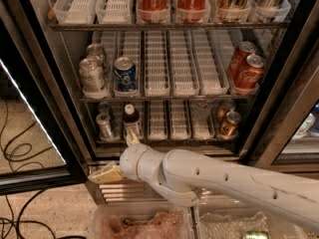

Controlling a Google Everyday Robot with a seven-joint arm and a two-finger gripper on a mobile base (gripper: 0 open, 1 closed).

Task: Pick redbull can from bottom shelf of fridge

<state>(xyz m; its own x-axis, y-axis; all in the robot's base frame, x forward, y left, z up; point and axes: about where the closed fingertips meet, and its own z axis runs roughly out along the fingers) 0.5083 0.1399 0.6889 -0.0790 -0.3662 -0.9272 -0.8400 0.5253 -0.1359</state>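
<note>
Hand (109,155) sits lower left of centre, just below the bottom shelf (177,121) edge and in front of the fridge (276,86) base. Its two cream fingers are splayed wide, one pointing left and one up at the shelf lip, with nothing held. The arm (224,178) is smooth white plastic, rounded, running in from the lower right.

Redbull can (104,126): slim silver cylinder in the leftmost lane of the bottom shelf, at the front. It is upright, long axis vertical, top facing up. A second small can sits right behind it. A brown bottle (131,117) stands in the next lane right, just beside the can, with the upper finger tip in front of its base.

The shelf has white slotted plastic lanes on wire, and its middle lanes are bare. Headroom under the rack above is low. Gold cans (230,123) sit far right, well apart. The steel side wall is close on the can's left. The base (114,193) is ribbed steel.
</note>
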